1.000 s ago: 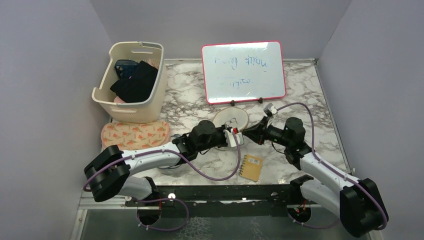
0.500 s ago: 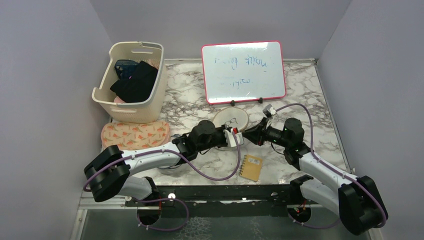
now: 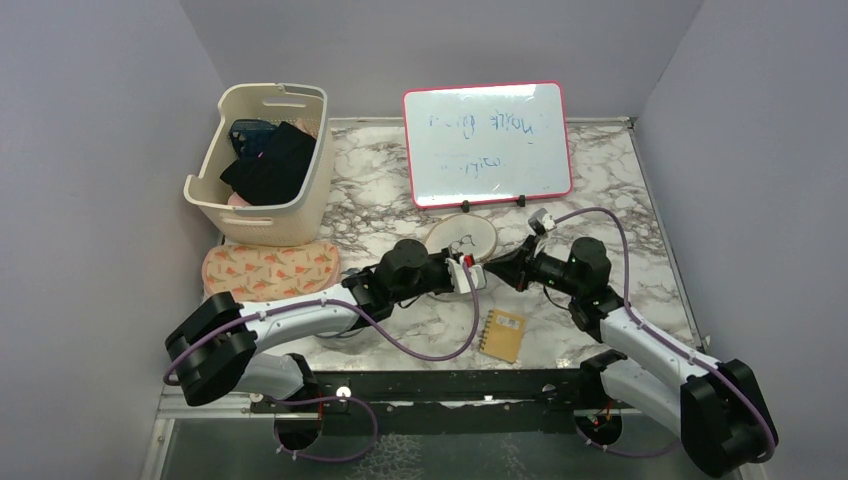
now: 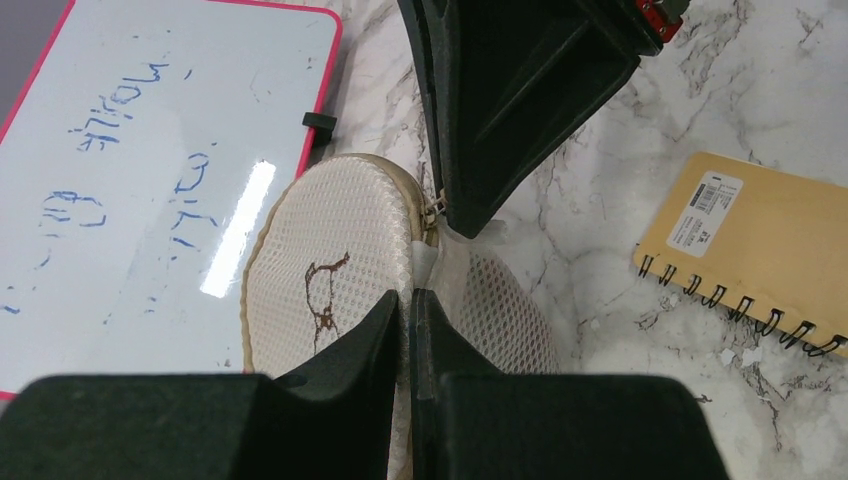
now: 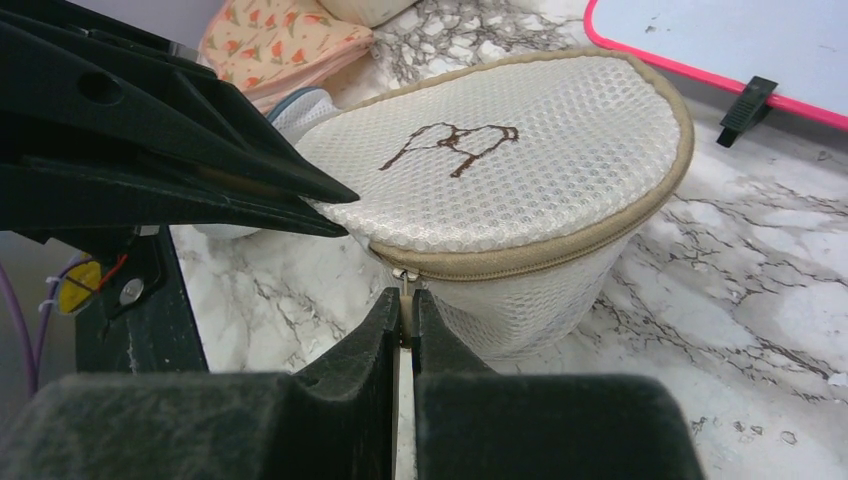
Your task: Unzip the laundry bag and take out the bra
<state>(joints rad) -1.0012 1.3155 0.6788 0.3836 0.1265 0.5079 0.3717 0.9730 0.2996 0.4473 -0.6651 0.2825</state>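
The laundry bag (image 3: 462,238) stands mid-table, a round drum with white mesh sides (image 5: 545,290) and a tan-rimmed top bearing a dark bra icon (image 5: 452,140). Its tan zipper (image 5: 520,262) runs closed along the rim. My left gripper (image 4: 408,300) is shut on the bag's rim seam at the near side (image 4: 330,270). From the right, my right gripper (image 5: 405,305) is shut on the small zipper pull (image 5: 404,288) hanging below the rim. The two grippers' tips nearly meet at the bag's front (image 3: 482,272). The bra is hidden.
A pink-framed whiteboard (image 3: 487,143) leans behind the bag. A cream basket (image 3: 262,165) of dark clothes sits far left, with a floral pouch (image 3: 270,270) in front of it. A tan spiral notebook (image 3: 502,334) lies near the front edge.
The right gripper's jaws have closed on the zipper pull. Both arms have shifted only slightly; the bag stays where it was.
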